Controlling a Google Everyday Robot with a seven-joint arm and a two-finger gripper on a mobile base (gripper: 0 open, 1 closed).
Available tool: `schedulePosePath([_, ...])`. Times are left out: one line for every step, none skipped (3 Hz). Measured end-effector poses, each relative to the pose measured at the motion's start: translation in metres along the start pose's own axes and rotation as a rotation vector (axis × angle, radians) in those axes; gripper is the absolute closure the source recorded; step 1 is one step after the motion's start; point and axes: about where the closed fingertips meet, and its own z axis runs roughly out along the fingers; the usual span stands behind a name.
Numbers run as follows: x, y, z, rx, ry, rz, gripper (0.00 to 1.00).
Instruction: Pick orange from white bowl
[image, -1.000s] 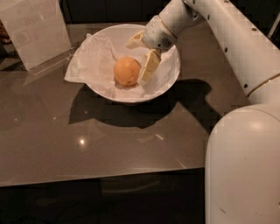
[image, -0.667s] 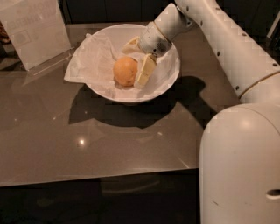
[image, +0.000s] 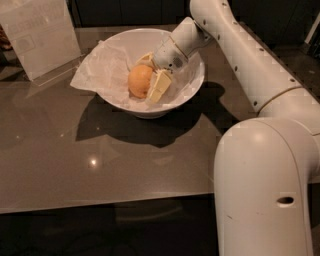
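The orange (image: 139, 81) lies in the white bowl (image: 196, 82) on its crumpled paper liner (image: 102, 67), left of the bowl's middle. My gripper (image: 153, 73) reaches down into the bowl from the right. Its cream fingers are spread on either side of the orange. One finger (image: 160, 86) is at the fruit's front right and the other (image: 146, 59) is behind it. Only the front one is close to the fruit. The gripper looks open around the orange, which still rests in the bowl. The wrist hides the bowl's back right inside.
The bowl stands on a glossy grey table (image: 100, 165). A clear acrylic sign holder (image: 40, 35) stands at the back left. My white arm (image: 250, 55) crosses the right side and its large base joint (image: 265, 190) fills the front right.
My gripper has moved left and lower in the bowl, from beside the orange to straddling it. The orange and the bowl have stayed in place.
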Motion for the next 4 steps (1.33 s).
schedulePosePath([0.0047, -0.0013, 0.0073, -0.011, -0.011, 0.02, 0.31])
schedulePosePath([0.0047, -0.0013, 0.0073, -0.011, -0.011, 0.02, 0.54])
schedulePosePath([0.0069, -0.0004, 0.0083, -0.001, -0.012, 0.027, 0.77])
schedulePosePath([-0.0014, 0.003, -0.0012, 0.028, 0.004, 0.0, 0.99])
